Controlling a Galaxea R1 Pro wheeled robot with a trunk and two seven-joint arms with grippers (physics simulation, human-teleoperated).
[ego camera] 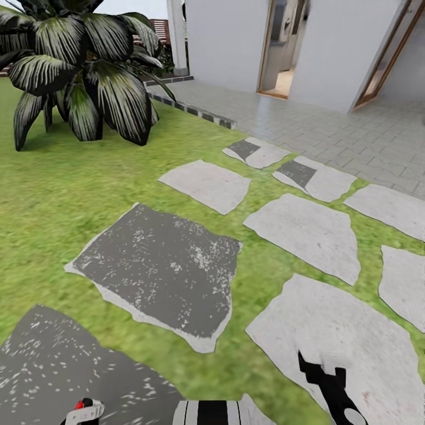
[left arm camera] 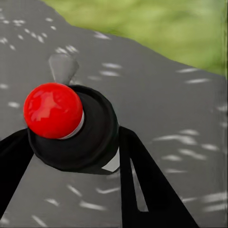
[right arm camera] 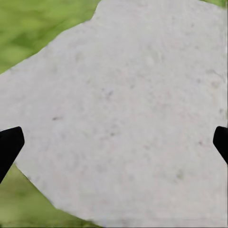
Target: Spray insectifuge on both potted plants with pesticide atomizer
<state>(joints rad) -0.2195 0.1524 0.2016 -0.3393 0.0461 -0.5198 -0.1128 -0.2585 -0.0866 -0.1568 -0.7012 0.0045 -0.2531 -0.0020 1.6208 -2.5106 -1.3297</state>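
Observation:
My left gripper (left arm camera: 76, 137) is shut on the pesticide atomizer (left arm camera: 71, 137), a dark round bottle seen from above with a red knob on top. In the head view its light grey spray head (ego camera: 85, 411) with a red spot pokes up at the lower left edge. My right gripper (ego camera: 321, 369) hangs open over a pale stepping stone (right arm camera: 123, 109), its black fingertips (right arm camera: 9, 145) wide apart with nothing between them. Around me is the garden lawn (ego camera: 59, 195). The potted plants are out of view.
A big striped agave (ego camera: 82, 65) stands at the far left. Dark (ego camera: 159, 265) and pale (ego camera: 307, 233) stepping stones cross the grass toward a tiled terrace (ego camera: 330, 130) and the white house with an open doorway (ego camera: 283, 47).

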